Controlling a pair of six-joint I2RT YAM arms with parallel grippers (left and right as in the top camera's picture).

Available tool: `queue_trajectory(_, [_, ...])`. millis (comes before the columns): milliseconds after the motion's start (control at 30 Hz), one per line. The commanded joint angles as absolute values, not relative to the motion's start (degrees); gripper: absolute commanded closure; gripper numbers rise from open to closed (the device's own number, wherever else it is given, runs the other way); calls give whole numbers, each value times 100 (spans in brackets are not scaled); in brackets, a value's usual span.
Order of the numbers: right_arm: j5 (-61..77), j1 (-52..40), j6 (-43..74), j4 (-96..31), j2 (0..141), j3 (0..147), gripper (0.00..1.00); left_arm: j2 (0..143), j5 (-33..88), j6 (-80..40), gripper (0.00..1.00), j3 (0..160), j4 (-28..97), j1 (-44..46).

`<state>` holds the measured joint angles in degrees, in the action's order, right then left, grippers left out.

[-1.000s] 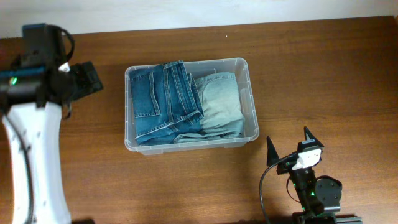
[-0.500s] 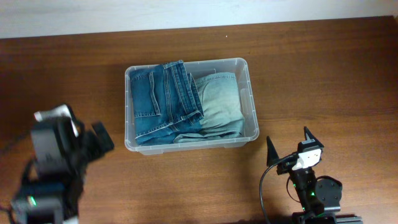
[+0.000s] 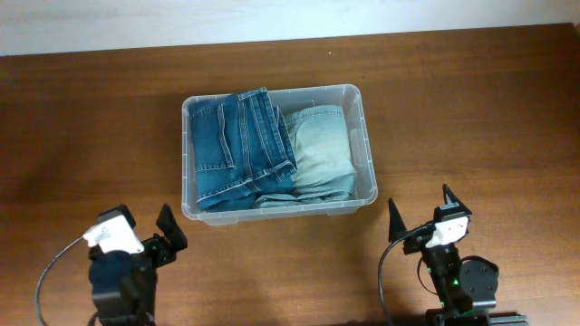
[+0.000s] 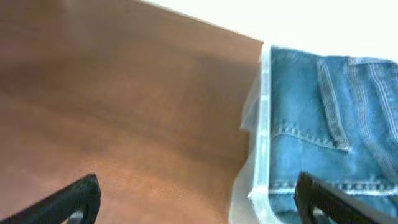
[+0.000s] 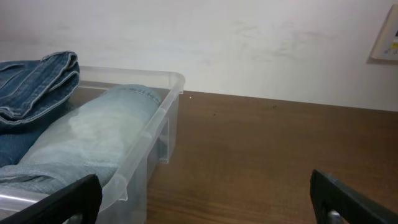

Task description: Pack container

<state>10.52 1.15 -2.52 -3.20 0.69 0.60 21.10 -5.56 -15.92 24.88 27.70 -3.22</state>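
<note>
Seen from above, the large clear plastic rectangular bin (image 3: 281,210) sits at centre frame on the brown wooden table (image 3: 471,109). Folded dark blue denim jeans (image 3: 237,145) fill the left of its interior and folded pale blue jeans (image 3: 322,154) fill the right. Only a slim gap remains along the bin's right wall and top-right corner. In the right wrist view the dark stack rises above the rim. Open tabletop surrounds the bin, broad at left and right of frame and narrower at top. At lower frame the left gripper (image 3: 143,228) is near the bin's lower-left corner and the right gripper (image 3: 422,210) is below its lower-right corner. Both have their jaws spread wide, with bare wood between them and the front wall.
</note>
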Motion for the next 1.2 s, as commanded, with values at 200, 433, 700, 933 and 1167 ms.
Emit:
queue_trajectory(200, [1140, 158, -211, -344, 21, 32, 1, 1302, -3, -1466, 1, 1142, 827, -309])
queue_trajectory(433, [1140, 158, -211, -344, 21, 32, 2, 696, 180, -1317, 1, 611, 495, -298])
queue_trajectory(700, [1140, 158, -211, -344, 21, 32, 1, 322, 172, -1317, 1, 366, 517, -193])
queue_trajectory(933, [1140, 158, -211, -344, 21, 32, 1, 27, 51, -1315, 1, 119, 600, -75])
queue_trajectory(1167, [1140, 158, -211, -344, 21, 32, 2, 27, -27, -709, 1, 119, 602, -73])
